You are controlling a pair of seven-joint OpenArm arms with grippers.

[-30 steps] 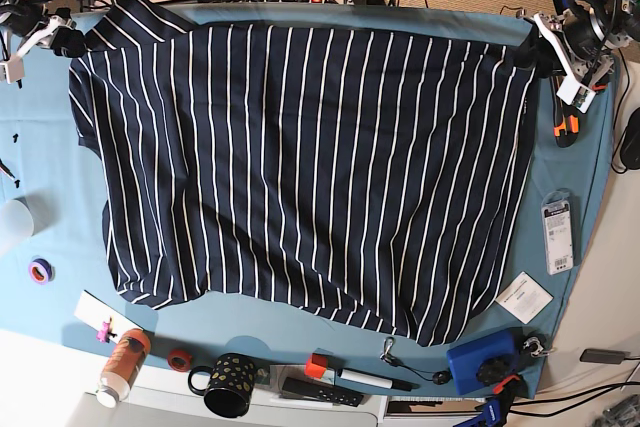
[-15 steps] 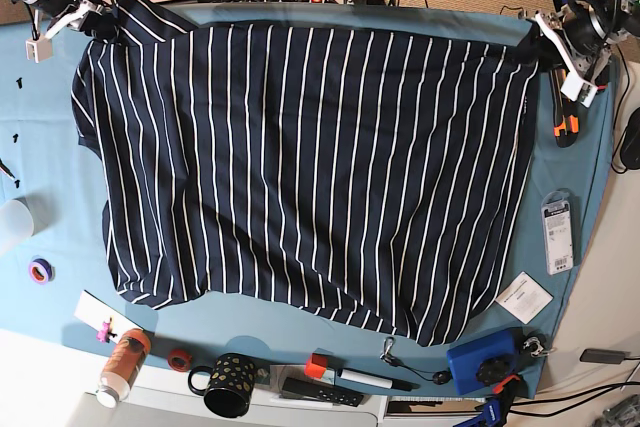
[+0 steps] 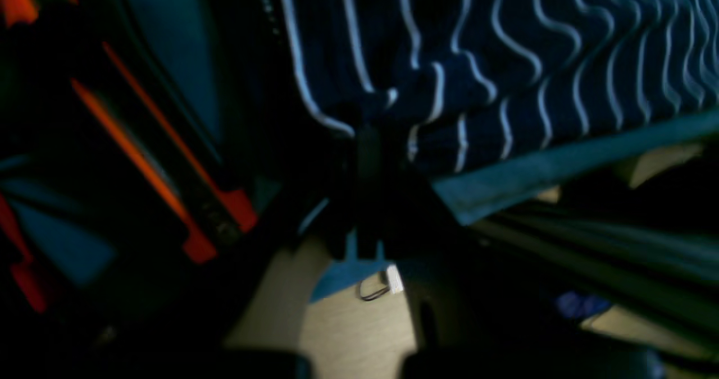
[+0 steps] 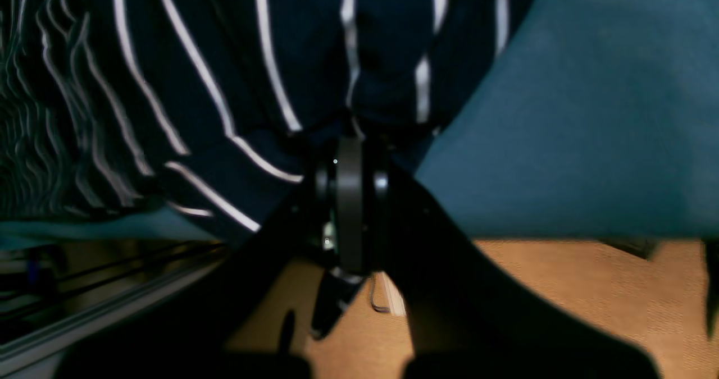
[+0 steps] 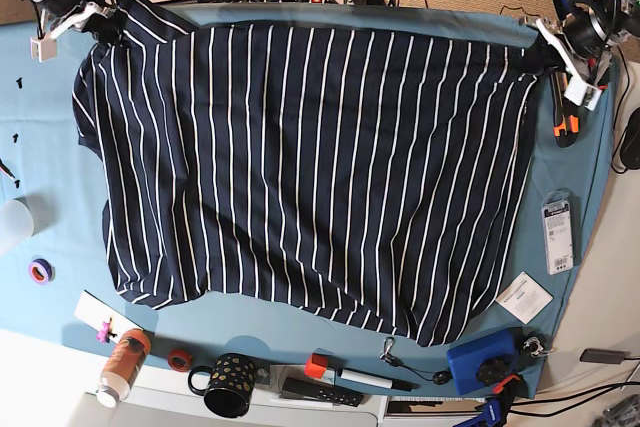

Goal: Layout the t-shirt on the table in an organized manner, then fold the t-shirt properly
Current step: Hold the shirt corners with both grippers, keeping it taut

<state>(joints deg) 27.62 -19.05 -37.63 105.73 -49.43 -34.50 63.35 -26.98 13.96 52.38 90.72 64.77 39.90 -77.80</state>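
shirt (image 5: 310,167): we've got it spread flat, stripes up, covering most of the teal surface (image 5: 60,197) | left jaws (image 3: 371,143): clamped on a bunched far corner | right jaws (image 4: 351,137): pinching the other far corner | mug (image 5: 228,384), marker (image 5: 365,379) along the near edge

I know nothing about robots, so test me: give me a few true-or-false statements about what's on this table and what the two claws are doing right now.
1. The t-shirt lies spread across the table. True.
2. The shirt is plain red. False: dark navy with thin white stripes.
3. The right gripper is shut on the shirt's cloth. True.
4. The left gripper hangs open, far from the shirt. False: it is shut on a shirt corner.
5. A black spotted mug stands near the table's front edge. True.
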